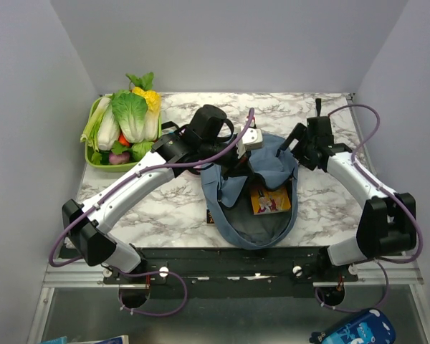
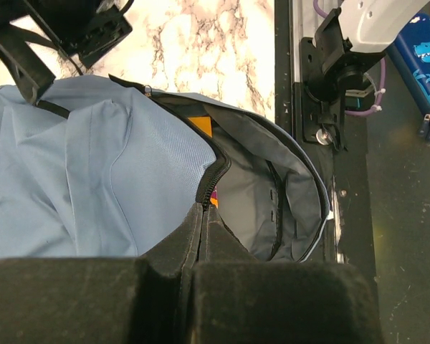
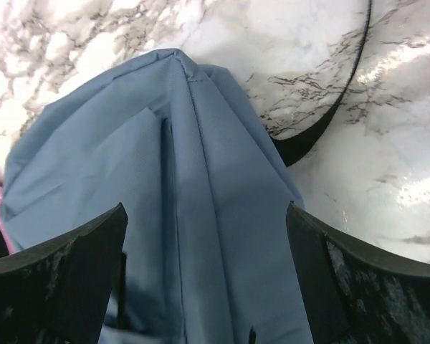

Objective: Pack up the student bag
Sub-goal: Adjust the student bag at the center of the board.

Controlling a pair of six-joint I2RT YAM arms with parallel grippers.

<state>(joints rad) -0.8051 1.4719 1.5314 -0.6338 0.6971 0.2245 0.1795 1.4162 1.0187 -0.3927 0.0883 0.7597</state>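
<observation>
Top view, student bag [image 1: 238, 215]: it lies in the middle of the marble table [image 1: 173, 215], near the front edge, with its mouth open upward.
Top view, book [image 1: 267, 201]: an orange cover is visible inside the open bag.
Top view, left gripper [image 1: 236, 158]: it is at the far rim of the bag; the grip cannot be judged here.
Top view, right gripper [image 1: 285, 147]: it is at the far right side of the bag.
Top view, basket [image 1: 94, 159]: green, at the far left corner, full of vegetables [image 1: 131, 115].
Top view, pouch [image 1: 355, 331]: bright blue, below the table at the right.
Left wrist view, left gripper: it is clenched on the zipper edge of the bag, the fabric pinched between the black pads [image 2: 272, 301].
Left wrist view, bag interior: grey lining, something orange deep inside.
Right wrist view, right gripper: it is released; its fingers [image 3: 64, 287] stand wide apart, with a ridge of blue fabric between them.
Right wrist view, strap [image 3: 315, 136]: black, curved on the marble beside the bag.
</observation>
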